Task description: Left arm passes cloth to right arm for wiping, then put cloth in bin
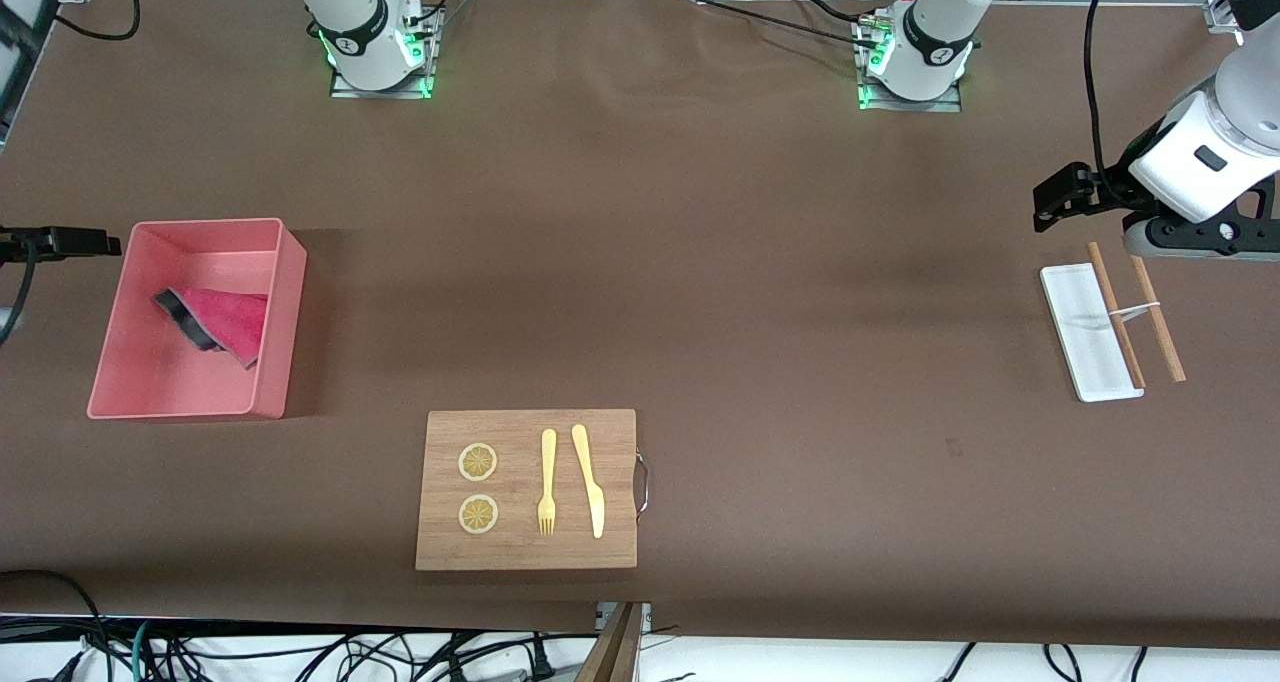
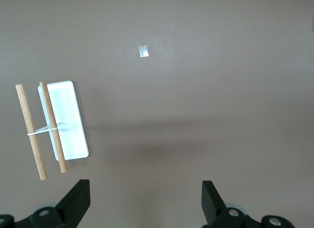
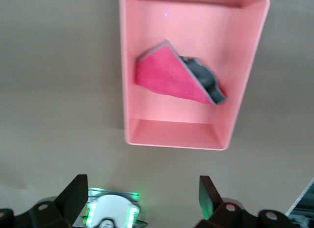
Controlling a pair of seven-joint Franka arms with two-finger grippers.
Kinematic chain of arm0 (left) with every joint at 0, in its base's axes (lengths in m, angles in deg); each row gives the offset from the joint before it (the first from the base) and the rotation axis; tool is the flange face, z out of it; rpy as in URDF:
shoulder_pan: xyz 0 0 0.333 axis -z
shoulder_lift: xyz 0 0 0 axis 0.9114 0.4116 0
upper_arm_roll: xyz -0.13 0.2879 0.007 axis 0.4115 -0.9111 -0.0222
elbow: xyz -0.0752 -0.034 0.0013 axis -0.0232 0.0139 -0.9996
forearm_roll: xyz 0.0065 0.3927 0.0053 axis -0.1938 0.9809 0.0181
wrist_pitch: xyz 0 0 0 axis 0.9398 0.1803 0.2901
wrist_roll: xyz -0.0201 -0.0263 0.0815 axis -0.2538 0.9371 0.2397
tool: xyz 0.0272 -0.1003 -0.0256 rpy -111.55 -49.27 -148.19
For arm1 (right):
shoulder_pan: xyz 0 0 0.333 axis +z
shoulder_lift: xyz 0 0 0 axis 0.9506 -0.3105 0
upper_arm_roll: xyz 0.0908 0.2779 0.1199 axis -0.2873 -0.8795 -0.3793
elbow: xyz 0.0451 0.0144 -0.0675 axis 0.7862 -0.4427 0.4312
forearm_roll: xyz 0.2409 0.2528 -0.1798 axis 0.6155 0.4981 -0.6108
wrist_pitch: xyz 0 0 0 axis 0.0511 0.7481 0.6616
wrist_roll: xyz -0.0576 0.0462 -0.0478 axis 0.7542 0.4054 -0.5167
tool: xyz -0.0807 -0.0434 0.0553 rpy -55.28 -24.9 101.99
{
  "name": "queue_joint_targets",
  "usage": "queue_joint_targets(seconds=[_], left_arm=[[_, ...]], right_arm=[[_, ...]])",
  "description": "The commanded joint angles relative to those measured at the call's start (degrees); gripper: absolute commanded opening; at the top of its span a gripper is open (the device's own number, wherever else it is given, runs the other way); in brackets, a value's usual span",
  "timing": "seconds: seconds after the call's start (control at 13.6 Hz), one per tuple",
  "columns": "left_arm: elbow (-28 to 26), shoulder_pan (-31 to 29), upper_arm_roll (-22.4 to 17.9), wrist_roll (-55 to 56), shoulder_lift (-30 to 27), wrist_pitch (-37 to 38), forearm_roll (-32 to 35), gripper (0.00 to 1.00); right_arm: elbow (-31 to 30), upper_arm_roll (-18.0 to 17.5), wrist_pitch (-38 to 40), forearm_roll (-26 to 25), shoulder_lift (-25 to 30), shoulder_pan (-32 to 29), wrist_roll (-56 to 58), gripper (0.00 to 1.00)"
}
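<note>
The magenta-pink cloth [image 1: 225, 320] with its grey border lies crumpled inside the salmon-pink bin [image 1: 285, 332], toward the right arm's end of the table. The right wrist view looks down on the cloth [image 3: 169, 78] in the bin [image 3: 128, 90]. My right gripper [image 3: 142, 186] hangs open and empty above the table beside the bin. In the front view it shows as a black bar [image 1: 105, 243] at the bin's outer corner. My left gripper [image 1: 1060, 197] is open and empty [image 2: 144, 188] over bare table next to the white tray.
A small flat white tray [image 1: 1085, 332] with two tied wooden sticks [image 1: 1118, 312] lies at the left arm's end. A wooden board [image 1: 527, 489] nearer the front camera carries two lemon slices, a fork [image 1: 547, 482] and a knife [image 1: 590, 480]. The arm bases stand along the table's back edge.
</note>
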Motion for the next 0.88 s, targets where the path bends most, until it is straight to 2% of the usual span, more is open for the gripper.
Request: queue_joint_targets(seconds=[0.0,0.07,0.15,0.37,0.44,0.51,0.73,0.81], left_arm=[[0.45,-0.02,0.18,0.19,-0.39,0.52,1.46,1.0],[0.45,-0.02,0.18,0.19,-0.39,0.52,1.46,1.0],[0.45,-0.02,0.18,0.19,-0.39,0.52,1.46,1.0],[0.45,0.07,0.09,0.19,-0.39,0.52,1.46,1.0],[0.45,-0.02,0.09,0.19,-0.39,0.52,1.38,1.0],[0.45,-0.02,0.09,0.19,-0.39,0.52,1.46,1.0],[0.45,-0.02,0.0,0.19,-0.39,0.52,1.38,1.0],[0.45,-0.02,0.09,0.19,-0.39,0.52,1.38,1.0]], right_arm=[[-7.18,-14.11,-0.33,-3.11,11.77,-8.61,-3.76,1.0],[-10.34,-18.78,-0.68,-3.2,14.76,-12.66,-3.67,1.0],[-12.11,-21.44,-2.16,-3.81,16.27,-13.83,-3.49,1.0],[-12.31,-26.9,-3.23,-10.47,18.21,-15.23,-3.58,1.0],[-12.31,-28.66,-4.8,-12.94,20.39,-16.2,-3.75,1.0],[-12.57,-29.02,-7.25,-13.57,21.8,-16.39,-3.67,1.0],[-13.62,-29.72,-7.89,-13.49,22.7,-16.91,-3.23,1.0],[-13.8,-31.82,-6.93,-13.75,23.65,-17.09,-4.19,1.0]])
